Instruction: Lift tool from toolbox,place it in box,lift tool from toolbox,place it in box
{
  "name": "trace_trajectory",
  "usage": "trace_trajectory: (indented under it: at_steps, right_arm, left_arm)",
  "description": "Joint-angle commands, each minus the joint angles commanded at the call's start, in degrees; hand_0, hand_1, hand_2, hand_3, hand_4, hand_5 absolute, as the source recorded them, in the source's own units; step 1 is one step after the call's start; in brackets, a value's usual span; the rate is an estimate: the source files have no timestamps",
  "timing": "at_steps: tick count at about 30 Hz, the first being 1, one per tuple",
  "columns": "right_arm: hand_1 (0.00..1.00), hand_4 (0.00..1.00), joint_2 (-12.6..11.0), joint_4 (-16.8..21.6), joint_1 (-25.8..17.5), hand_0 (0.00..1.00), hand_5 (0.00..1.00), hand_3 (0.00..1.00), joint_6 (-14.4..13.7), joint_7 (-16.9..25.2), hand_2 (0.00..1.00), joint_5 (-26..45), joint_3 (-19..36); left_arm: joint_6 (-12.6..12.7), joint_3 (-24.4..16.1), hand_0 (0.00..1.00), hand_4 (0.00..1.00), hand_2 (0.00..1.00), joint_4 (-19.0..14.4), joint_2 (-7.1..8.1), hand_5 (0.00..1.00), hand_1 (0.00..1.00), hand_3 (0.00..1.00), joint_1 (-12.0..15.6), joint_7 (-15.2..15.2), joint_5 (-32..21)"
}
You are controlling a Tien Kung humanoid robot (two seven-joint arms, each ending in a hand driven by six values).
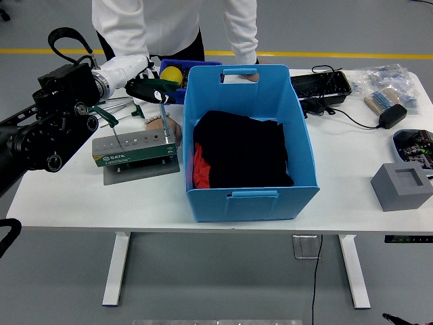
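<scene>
So the robot's left hand [150, 87], white-shelled on a black arm, sits over the grey metal tool holder block with the green label [135, 149], fingers wrapped around the dark green and black handle of a screwdriver [157, 90]. The thin shaft runs down from the handle to the top of the block, near its right end; can't tell if the tip is in a hole or just out of it. Another green-handled screwdriver [108, 119] stands in the block's left end. Just right of it is the big blue plastic box [250, 196], black cloth and something red inside. A person in a white top [172, 24] stands behind, one hand [169, 127] by the block, the other on the box's far rim.
</scene>
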Motion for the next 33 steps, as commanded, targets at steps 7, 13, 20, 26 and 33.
trace_trajectory:
  at_steps: [7, 13, 20, 26, 33]
  right_arm:
    - [0.667, 0.800, -0.1, 0.0, 0.3, 0.681, 0.680, 0.566, 0.1, 0.1, 0.718, 0.4, -0.3]
    - [0.667, 0.800, -0.2, -0.2, 0.5, 0.681, 0.679, 0.566, 0.2, 0.3, 0.718, 1.2, -0.8]
    - [0.664, 0.800, -0.3, -0.3, 0.7, 0.681, 0.679, 0.566, 0.2, 0.5, 0.718, 2.1, -1.4]
    - [0.664, 0.799, -0.4, -0.4, 0.7, 0.681, 0.677, 0.566, 0.2, 0.6, 0.718, 2.5, -1.6]
    - [0.664, 0.799, -0.5, -0.4, 0.6, 0.680, 0.677, 0.566, 0.2, 0.6, 0.718, 2.8, -1.7]
  left_arm:
    - [1.7, 0.5, 0.365, 0.998, 0.398, 0.8, -0.65, 0.737, 0.410, 0.527, 0.0, -0.6, -4.2]
    - [1.8, 1.0, 0.338, 0.998, 0.353, 1.4, -0.95, 0.823, 0.349, 0.495, 0.1, -0.5, -5.0]
    - [1.2, 1.7, 0.292, 0.998, 0.260, 1.6, -1.22, 0.828, 0.242, 0.416, -0.1, 0.1, -4.3]
    - [0.9, 2.4, 0.258, 0.998, 0.197, 1.7, -1.23, 0.825, 0.166, 0.324, -0.1, 0.6, -3.9]
    - [0.7, 3.1, 0.208, 0.998, 0.130, 1.9, -1.15, 0.836, 0.090, 0.232, 0.0, 1.1, -4.5]
